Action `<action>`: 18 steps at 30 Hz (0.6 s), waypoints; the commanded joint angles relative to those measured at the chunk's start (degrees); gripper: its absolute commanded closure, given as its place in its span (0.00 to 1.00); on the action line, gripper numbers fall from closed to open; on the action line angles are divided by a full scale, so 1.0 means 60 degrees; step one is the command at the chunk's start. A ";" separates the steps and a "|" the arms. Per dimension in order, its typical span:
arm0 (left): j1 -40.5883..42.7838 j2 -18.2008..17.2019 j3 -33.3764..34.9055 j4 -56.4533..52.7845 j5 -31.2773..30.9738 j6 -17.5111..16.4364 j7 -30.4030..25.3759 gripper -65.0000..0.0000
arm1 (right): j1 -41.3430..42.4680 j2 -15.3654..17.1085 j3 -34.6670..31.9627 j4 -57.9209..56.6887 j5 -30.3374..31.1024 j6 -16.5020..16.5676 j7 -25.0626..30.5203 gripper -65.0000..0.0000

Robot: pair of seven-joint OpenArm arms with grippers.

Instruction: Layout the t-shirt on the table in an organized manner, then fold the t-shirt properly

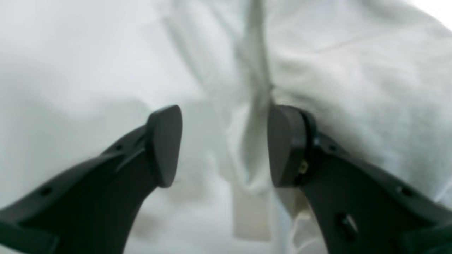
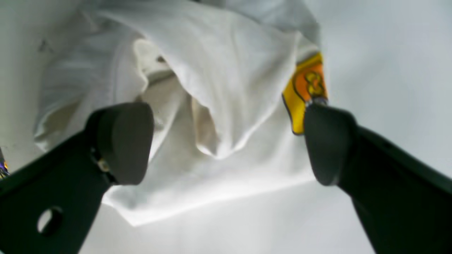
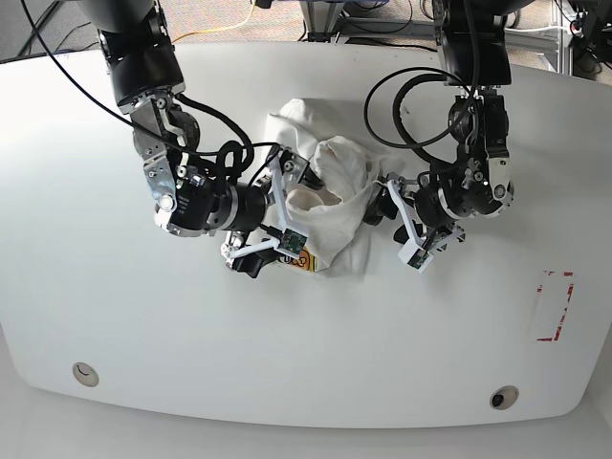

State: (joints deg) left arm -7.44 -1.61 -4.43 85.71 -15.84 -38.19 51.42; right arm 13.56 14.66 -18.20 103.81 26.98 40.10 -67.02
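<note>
Base view, left to right. Far left: broad bare stretch of the table (image 3: 86, 287), rounded near-left corner and a small round hole (image 3: 86, 374) close to the near edge. Left of centre: right gripper (image 3: 271, 218), jaws spread wide with nothing between them, straddling the near-left hem of the t-shirt (image 3: 330, 206); yellow-orange logo patch (image 3: 301, 259) just beside one fingertip. Centre: t-shirt bunched in a crumpled heap, not yet laid flat, folds overlapping. Right of centre: left gripper (image 3: 382, 203) at the heap's right edge; in its wrist view, jaws parted with a fold of cloth lying loose between them, one pad (image 1: 284, 146) touching fabric, no pinch visible. Far right: red-outlined rectangle mark (image 3: 553, 306) and a second hole (image 3: 503, 397).

Probable risks: closing on several layers at once, dragging the heap instead of spreading it; cloth snagging on a fingertip; wrist cables (image 3: 402, 105) catching as the arms part.

Clearance: ample bare tabletop left, right and near; far edge closer, arm bases crowding it.
</note>
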 commanded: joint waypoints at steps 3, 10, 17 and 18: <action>-0.0188 -0.0238 0.0012 0.0198 -0.0255 -0.0030 -0.0167 0.46 | 0.0077 -0.0062 0.0080 0.0171 -0.0167 -0.0016 0.0233 0.00; -0.0188 -0.0487 -0.0090 0.0286 -0.0255 -0.0059 -0.0167 0.46 | 0.0062 -0.0296 0.0095 0.0171 -0.0211 -0.0016 0.0350 0.00; -0.0115 -0.0487 -0.0354 0.0740 -0.0255 -0.0059 -0.0167 0.46 | 0.0047 -0.0325 0.0095 -0.0430 -0.0182 -0.0016 0.0687 0.07; -0.0115 -0.0501 -0.0354 0.0770 -0.0255 -0.0059 -0.0167 0.46 | 0.0062 -0.0325 0.0095 -0.0576 -0.0182 -0.0016 0.0717 0.13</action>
State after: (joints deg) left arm -7.14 -4.51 -6.59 88.49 -16.32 -38.41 51.55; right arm 12.64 12.69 -18.00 101.97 25.76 40.10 -63.51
